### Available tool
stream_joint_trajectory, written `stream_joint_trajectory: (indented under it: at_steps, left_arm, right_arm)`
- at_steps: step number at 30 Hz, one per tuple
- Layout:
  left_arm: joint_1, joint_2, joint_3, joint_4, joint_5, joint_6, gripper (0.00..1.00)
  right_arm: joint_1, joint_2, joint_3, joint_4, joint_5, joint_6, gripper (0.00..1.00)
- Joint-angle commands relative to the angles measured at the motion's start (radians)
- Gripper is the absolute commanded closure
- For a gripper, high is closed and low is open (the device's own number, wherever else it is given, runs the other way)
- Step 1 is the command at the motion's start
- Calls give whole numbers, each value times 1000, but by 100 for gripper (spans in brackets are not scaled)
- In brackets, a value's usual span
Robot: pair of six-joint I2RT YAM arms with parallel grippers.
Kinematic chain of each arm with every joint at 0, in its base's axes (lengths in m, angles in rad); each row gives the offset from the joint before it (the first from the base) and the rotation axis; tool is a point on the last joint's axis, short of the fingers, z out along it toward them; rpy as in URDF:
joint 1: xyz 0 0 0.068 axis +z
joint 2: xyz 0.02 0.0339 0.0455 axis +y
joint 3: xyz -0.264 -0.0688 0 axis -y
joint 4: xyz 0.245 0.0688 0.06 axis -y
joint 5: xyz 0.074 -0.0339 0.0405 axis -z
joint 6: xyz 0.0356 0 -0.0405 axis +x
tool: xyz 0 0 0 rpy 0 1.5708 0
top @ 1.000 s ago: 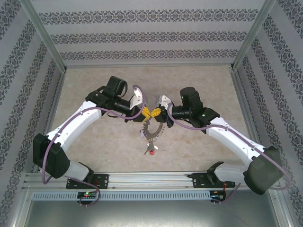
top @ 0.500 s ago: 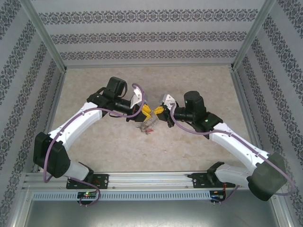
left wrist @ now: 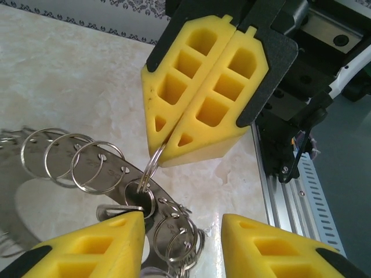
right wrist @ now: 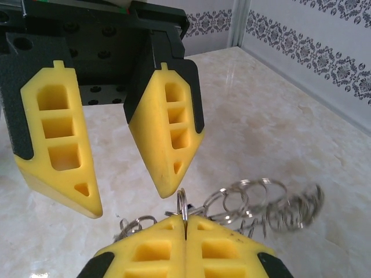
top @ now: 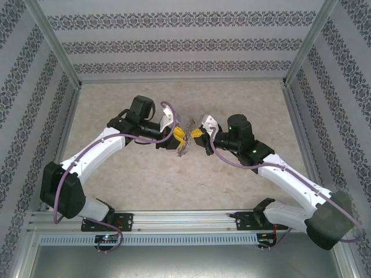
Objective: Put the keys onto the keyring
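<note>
I work on a beige, marble-patterned tabletop (top: 133, 185), smooth and faintly glossy, with a soft pale sheen where the light falls on it. Three white wall panels box me in, each printed with dark floral bands. The back wall (top: 185, 46) carries them level, while the left wall (top: 26, 98) and the right wall (top: 348, 98) carry them slanting in the overhead view. Silvery aluminium posts (top: 55, 43) stand at the two far corners. Along my near edge runs a slotted aluminium rail (top: 185, 219), and nearer still lies a plain grey metal sheet (top: 185, 260). The light is even and bright, casting hardly any shadow.
</note>
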Motion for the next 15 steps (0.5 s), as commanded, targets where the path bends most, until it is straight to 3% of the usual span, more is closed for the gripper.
stream_joint_trajectory:
  at_steps: [1,15]
  left_arm:
    - [14,-39,-35,108,-6,-75,60]
    - [15,-49,-163,309,-92,-241,50]
  right_arm:
    - [7,-28,-3,51,23,13,100]
    - [29,-20,-26,124,62,45,100]
